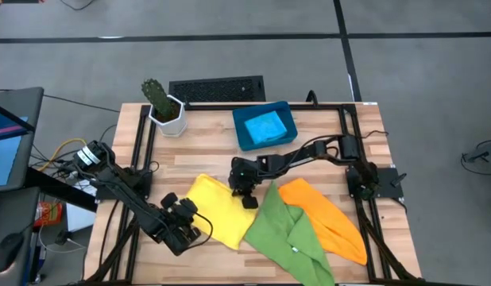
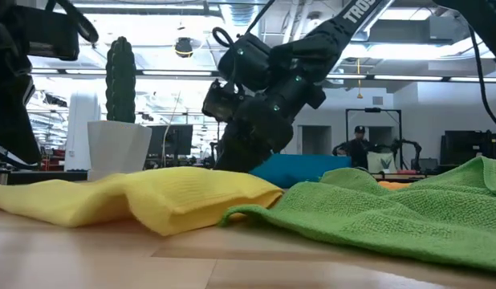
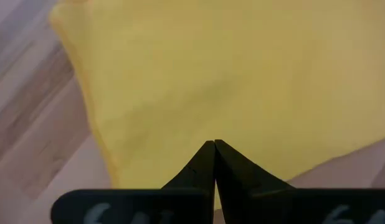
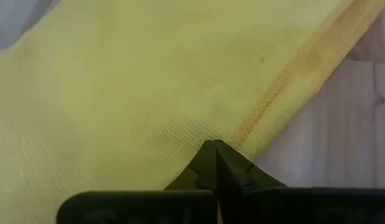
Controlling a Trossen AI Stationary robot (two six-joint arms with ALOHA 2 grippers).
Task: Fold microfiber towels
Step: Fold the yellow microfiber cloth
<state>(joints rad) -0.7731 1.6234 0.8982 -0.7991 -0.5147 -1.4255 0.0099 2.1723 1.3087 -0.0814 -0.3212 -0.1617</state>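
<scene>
Far left in the high view: a monitor edge (image 1: pixel 9 135) and loose cables beside the wooden bench (image 1: pixel 206 159). Upper left of the bench: a white pot with a cactus (image 1: pixel 162 107); behind it a black keyboard (image 1: pixel 217 88) just off the bench's far edge.

Lower left: left claw (image 1: pixel 199 228), fingers pressed together, hovering over the near left edge of the yellow towel (image 1: pixel 218 210) (its wrist view filled with yellow cloth right up to the closed tips (image 3: pixel 215 163)).

Centre: yellow towel lying rumpled on the bench, overlapped at its right edge by the green towel (image 1: pixel 289 234). At the yellow towel's far right corner, right claw (image 1: pixel 247 195), closed tight on the yellow cloth near its stitched hem (image 4: pixel 273 102); seen from the low view as a dark bulk (image 2: pixel 260 100) above the yellow fold (image 2: pixel 152 201).

Upper centre: teal-blue tray (image 1: pixel 244 133) holding a folded light blue towel (image 1: pixel 265 127).

Right of centre: green towel spread toward the near edge, partly covering the orange towel (image 1: pixel 329 218), which runs diagonally to the lower right.
</scene>
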